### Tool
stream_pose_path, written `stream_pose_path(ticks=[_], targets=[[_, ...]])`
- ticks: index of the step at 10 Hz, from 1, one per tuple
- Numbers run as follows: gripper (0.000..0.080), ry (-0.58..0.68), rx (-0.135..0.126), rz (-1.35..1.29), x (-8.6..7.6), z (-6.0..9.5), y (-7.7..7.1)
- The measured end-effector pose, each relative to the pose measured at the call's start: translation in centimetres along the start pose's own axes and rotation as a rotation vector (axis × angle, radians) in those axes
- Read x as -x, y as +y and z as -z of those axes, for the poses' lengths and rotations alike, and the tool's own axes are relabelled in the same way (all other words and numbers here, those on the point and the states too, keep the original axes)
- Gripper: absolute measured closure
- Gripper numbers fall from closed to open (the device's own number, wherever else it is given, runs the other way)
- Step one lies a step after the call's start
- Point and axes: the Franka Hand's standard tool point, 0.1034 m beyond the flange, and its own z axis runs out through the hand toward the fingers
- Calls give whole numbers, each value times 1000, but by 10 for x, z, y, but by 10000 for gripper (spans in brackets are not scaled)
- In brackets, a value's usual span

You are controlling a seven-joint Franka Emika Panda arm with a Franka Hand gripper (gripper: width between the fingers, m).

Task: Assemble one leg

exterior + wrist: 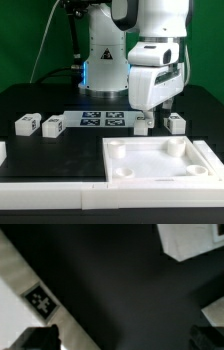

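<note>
Several small white legs with black-and-white tags lie on the black table: two at the exterior view's left [26, 124] [53, 126], one under the gripper [144, 125], one further right [176, 122]. My gripper [152, 114] hangs low just above the middle leg, by the far edge of the white panel [165, 160]. In the wrist view the gripper [125, 339] is open and dark table and part of the white panel's edge show between the jaws. The panel's tagged edge [32, 300] runs alongside one dark finger [40, 338]. The other finger [209, 336] is apart from it.
The marker board [103, 121] lies between the left legs and the gripper. Another white piece [190, 241] shows at the edge of the wrist view. A white part [2, 151] sits at the exterior view's left edge. The robot base stands behind.
</note>
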Motion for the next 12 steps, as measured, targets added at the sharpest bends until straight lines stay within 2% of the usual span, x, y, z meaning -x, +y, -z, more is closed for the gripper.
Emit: stream_pose_path(ticks=[1, 3, 5, 7, 8, 10, 11, 12], targets=[[150, 4, -12, -190, -3, -1, -8], [150, -5, -33, -502, -17, -1, -39], [150, -5, -49, -713, -31, 0, -56], [150, -13, -62, -823, -31, -1, -58], [150, -59, -73, -787, -30, -1, -58], [150, -61, -72, -777, -29, -1, -53], [150, -208, -107, -775, -19, 0, -60], [150, -315, -134, -775, -18, 1, -62]])
